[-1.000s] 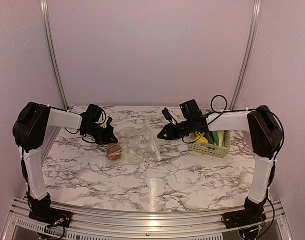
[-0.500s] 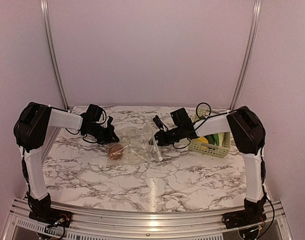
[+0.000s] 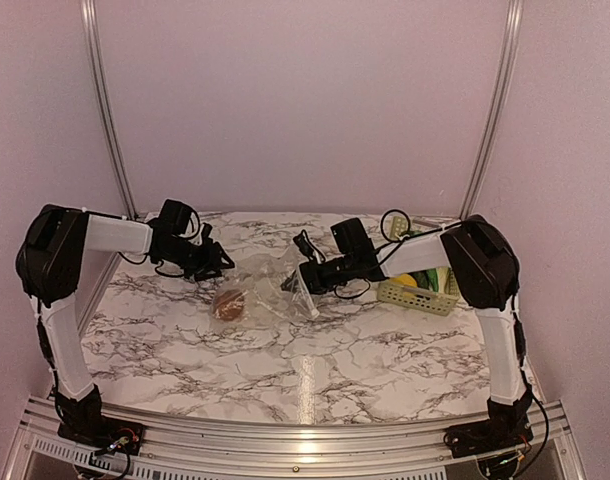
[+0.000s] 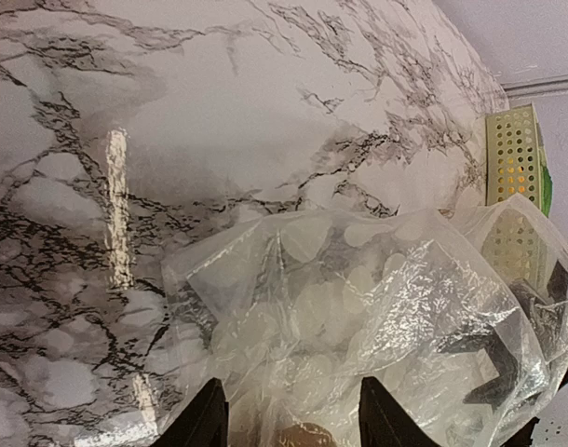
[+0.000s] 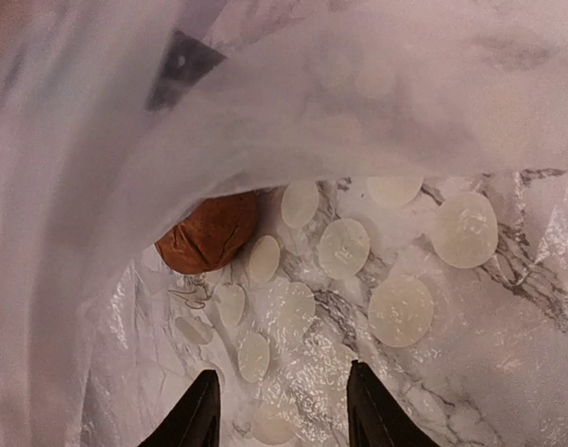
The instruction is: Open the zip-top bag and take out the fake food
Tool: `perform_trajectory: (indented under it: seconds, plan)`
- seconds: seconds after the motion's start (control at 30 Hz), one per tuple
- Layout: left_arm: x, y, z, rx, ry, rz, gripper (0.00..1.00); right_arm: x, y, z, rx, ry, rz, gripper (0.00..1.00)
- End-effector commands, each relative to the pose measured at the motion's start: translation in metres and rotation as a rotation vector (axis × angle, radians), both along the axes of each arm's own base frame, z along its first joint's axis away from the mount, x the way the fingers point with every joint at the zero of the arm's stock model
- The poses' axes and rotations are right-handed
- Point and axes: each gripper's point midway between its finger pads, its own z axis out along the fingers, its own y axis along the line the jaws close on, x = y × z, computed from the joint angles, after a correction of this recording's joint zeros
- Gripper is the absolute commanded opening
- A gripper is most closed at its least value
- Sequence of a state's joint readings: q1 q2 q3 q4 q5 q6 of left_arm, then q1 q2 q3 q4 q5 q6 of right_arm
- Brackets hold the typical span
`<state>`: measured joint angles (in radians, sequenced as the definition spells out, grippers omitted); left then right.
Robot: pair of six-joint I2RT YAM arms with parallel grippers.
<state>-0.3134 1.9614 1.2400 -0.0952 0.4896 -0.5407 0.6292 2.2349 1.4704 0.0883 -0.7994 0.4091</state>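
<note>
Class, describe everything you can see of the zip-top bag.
The zip-top bag is clear, crinkly plastic printed with pale round dots. It lies puffed up on the marble table. One brown fake food piece sits inside. The left gripper is at one end; the right gripper, open, appears pushed into the other.

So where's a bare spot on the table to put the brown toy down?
The biggest bare patch is the near side of the table, between the zip-top bag and the front edge. A thinner strip runs behind the bag. It's crowded mid-table, where the left tool and right tool meet the bag, and back right around the green basket.
</note>
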Motion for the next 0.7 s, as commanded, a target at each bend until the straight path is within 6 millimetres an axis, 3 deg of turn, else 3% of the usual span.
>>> perform_trajectory:
  seconds: [0.0,0.23,0.37,0.53,0.67]
  plan:
    - [-0.007,0.029,0.032,0.012,-0.018,0.038,0.53,-0.003,0.006,-0.006,0.015,0.024,0.015,0.45]
    - [-0.068,0.046,0.011,0.047,0.078,0.011,0.54,-0.008,0.005,-0.001,0.018,0.025,0.041,0.51]
    - [-0.094,0.042,-0.001,0.007,0.112,0.008,0.55,-0.014,0.003,-0.004,0.014,0.037,0.052,0.52]
    - [-0.102,0.027,-0.007,-0.019,0.114,-0.033,0.54,-0.018,0.003,-0.010,0.027,0.065,0.060,0.53]
    - [-0.095,0.012,-0.010,-0.040,0.112,-0.049,0.45,-0.020,0.006,-0.014,0.049,0.090,0.066,0.57]
